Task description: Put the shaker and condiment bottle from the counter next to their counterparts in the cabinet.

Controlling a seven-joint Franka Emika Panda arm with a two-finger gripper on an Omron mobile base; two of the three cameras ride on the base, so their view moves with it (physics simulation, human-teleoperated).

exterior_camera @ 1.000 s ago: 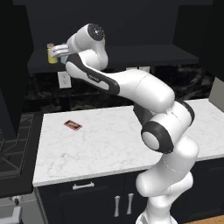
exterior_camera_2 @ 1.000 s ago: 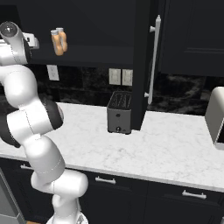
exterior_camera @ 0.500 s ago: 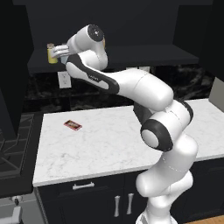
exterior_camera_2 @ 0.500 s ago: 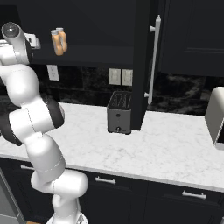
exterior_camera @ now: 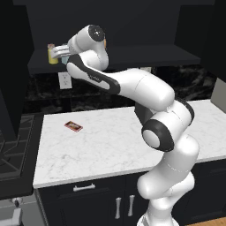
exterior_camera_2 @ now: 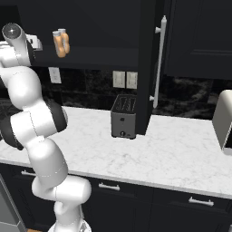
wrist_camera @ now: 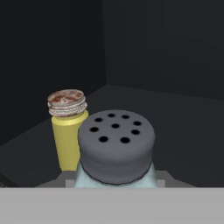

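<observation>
Where marble counter (exterior_camera: 110, 145) ends, black cabinet (exterior_camera: 132, 55) rises.

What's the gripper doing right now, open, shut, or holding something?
Gripper: shut on the shaker, held inside the cabinet close beside the yellow shaker.
</observation>
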